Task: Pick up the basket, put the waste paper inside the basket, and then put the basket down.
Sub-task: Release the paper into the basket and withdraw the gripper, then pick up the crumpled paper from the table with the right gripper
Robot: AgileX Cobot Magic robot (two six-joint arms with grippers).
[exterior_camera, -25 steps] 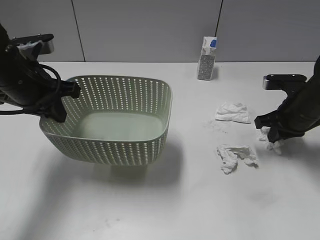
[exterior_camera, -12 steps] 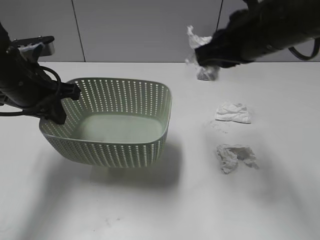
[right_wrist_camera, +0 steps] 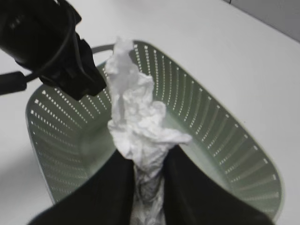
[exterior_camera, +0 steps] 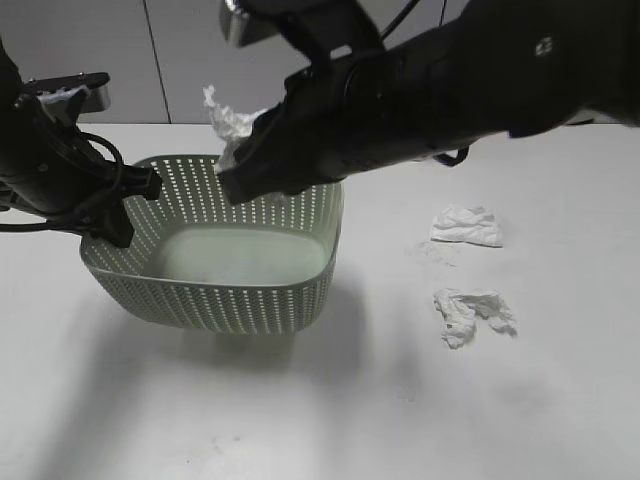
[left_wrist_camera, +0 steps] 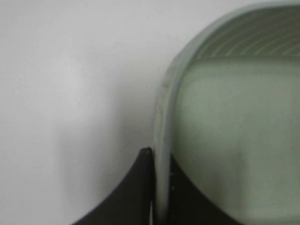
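Left fingers (left_wrist_camera: pixel 157 187) clamp basket (exterior_camera: pixel 225 270) rim at 9 o'clock; right fingers (right_wrist_camera: pixel 146 180) pinch waste paper (right_wrist_camera: pixel 136 126) above it.

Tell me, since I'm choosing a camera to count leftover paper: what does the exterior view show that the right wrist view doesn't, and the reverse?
Only the exterior view shows two wads of waste paper lying on the table, right of the basket. Only the right wrist view shows the right gripper close up, shut on a wad above the basket's inside. Both show the basket, the held wad and the left gripper on the basket's rim.
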